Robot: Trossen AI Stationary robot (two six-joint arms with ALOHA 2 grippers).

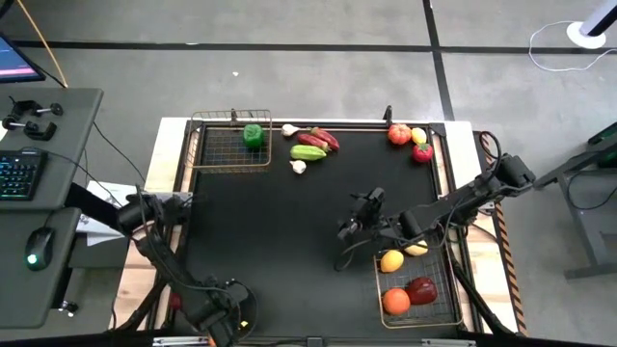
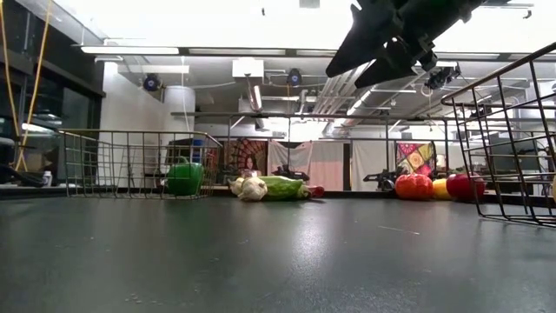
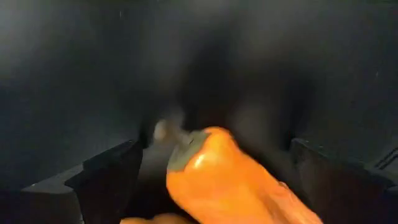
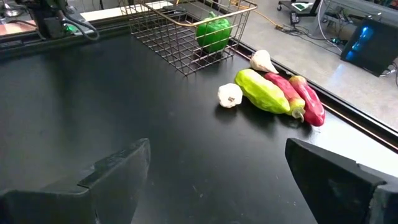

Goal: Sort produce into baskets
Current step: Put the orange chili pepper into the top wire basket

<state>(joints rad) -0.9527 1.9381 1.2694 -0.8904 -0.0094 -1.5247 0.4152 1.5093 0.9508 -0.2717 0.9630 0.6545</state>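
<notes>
From above, the right gripper (image 1: 349,229) hangs over the black surface (image 1: 280,231) beside the grey basket (image 1: 453,313), which holds 2 lemons (image 1: 391,260), an orange (image 1: 396,301) and an apple (image 1: 421,289). The copper basket (image 1: 231,159) holds a pepper (image 1: 253,135). The right wrist shows jaws apart, empty. The left wrist shows an orange pepper between spread jaws.

Even overhead light is seen throughout; ceiling lamps (image 2: 130,49) glare brightly in the low view, while the left wrist view is dim and blurred.
</notes>
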